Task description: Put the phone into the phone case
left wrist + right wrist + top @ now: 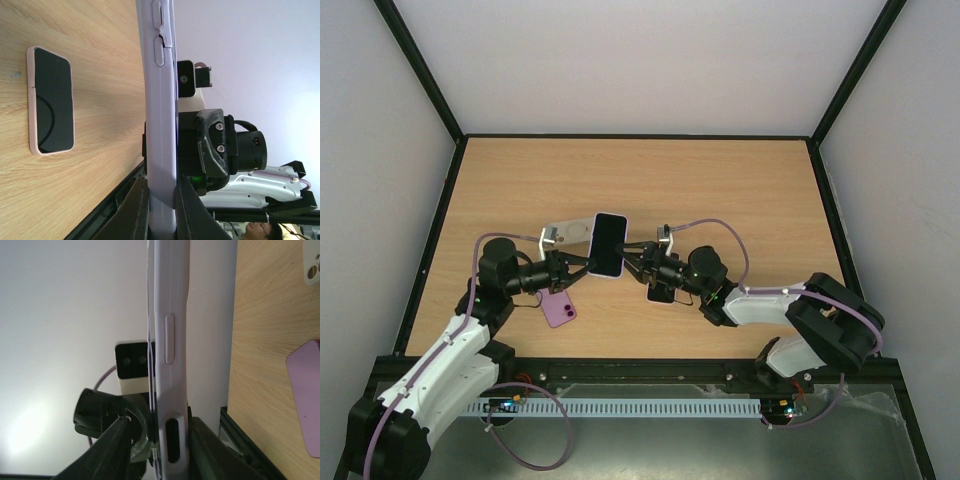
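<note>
From above, the two arms meet over the middle of the table [720,190]. The phone [608,243] hangs in the air between them, dark screen up, with the pale lilac rim of the phone case [605,273] showing round it. The left hand [582,258] pinches it from the left of the frame, and the right hand [632,255] stands at its other side. On the table lie a white case [565,236] just behind the phone and a purple case [558,308] at lower left. There is also a dark thing [660,292] under the right wrist that I can't name from here. The left wrist view shows the phone case edge-on, button covers towards the top. Its lower end is clamped tight between the left hand's fingers [190,220]. A pink-cased phone [50,100] lies screen up in the upper left. The right wrist view shows the same case edge-on. Here the right hand's fingers [120,445] stand either side of it but a little apart, with a small gap on the left, so that hand isn't gripping. I'd say the phone is in its case, or near enough, and what's left is making sure it sits home all round. A thin pale line along the case's left edge in that last view might be a lip not pressed in, but I can't tell. The screen face is hidden in both wrist views.
</note>
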You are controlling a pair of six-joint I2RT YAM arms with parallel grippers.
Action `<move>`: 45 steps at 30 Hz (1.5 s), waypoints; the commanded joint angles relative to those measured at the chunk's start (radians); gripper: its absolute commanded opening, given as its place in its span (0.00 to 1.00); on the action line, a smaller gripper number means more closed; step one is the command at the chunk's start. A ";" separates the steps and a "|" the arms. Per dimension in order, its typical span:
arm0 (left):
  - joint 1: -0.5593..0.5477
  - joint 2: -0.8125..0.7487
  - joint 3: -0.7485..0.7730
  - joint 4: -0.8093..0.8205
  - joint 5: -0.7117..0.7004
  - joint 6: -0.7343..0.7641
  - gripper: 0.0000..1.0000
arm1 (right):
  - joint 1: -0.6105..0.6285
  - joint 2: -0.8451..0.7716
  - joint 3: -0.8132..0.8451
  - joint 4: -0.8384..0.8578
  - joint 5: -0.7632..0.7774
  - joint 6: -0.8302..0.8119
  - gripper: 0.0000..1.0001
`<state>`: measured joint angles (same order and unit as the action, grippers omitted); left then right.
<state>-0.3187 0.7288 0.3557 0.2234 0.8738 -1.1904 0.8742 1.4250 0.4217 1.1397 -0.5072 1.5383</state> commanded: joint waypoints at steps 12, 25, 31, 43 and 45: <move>0.006 0.001 -0.008 0.070 -0.082 0.015 0.02 | 0.020 0.009 0.028 0.081 -0.046 0.002 0.02; 0.015 -0.008 0.089 -0.261 -0.223 0.177 0.69 | -0.032 -0.128 0.034 -0.269 -0.027 -0.165 0.02; 0.067 0.041 0.154 -0.524 -0.339 0.245 0.88 | -0.106 -0.318 0.062 -0.743 0.041 -0.373 0.02; 0.113 0.141 0.255 -0.850 -0.723 0.294 0.99 | -0.364 -0.513 0.077 -1.302 0.064 -0.618 0.04; 0.115 0.137 0.246 -0.860 -0.759 0.281 0.99 | -0.400 -0.484 0.067 -1.316 0.026 -0.638 0.04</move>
<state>-0.2123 0.8692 0.5919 -0.5335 0.2497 -0.9089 0.5240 0.9295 0.4625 -0.0662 -0.4530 0.9958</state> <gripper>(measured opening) 0.993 0.074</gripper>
